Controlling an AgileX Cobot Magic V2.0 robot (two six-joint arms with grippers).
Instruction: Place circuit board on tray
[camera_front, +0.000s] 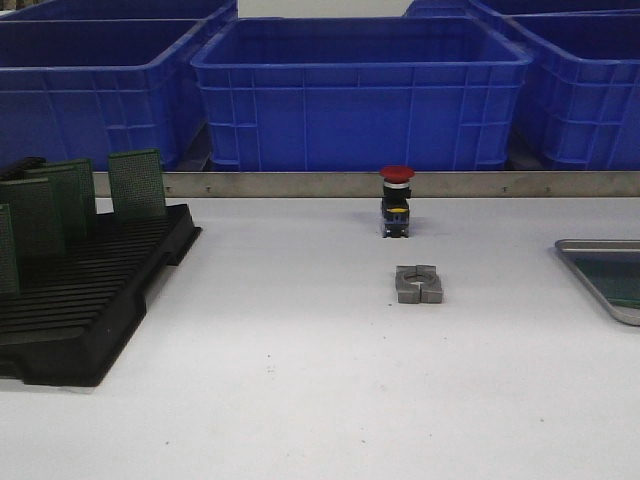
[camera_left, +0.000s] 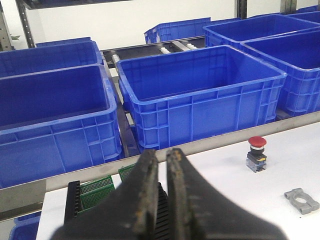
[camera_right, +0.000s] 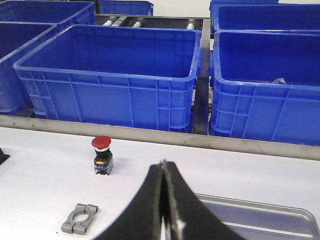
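Several green circuit boards (camera_front: 136, 184) stand upright in a black slotted rack (camera_front: 90, 310) at the table's left. The silver-grey tray (camera_front: 590, 245) lies at the right edge, partly cut off, with no board that I can make out on it. Neither gripper shows in the front view. My left gripper (camera_left: 161, 156) is held back short of the rack (camera_left: 74, 195) and its boards (camera_left: 95, 190). Its fingers are shut to a thin slit with nothing between them. My right gripper (camera_right: 163, 167) is shut and empty, its tips touching, held back short of the tray (camera_right: 260, 206).
A red-capped push button (camera_front: 396, 200) stands mid-table near the back rail. A grey metal clamp block (camera_front: 418, 284) lies in front of it. Big blue crates (camera_front: 360, 95) line the back behind a metal rail.
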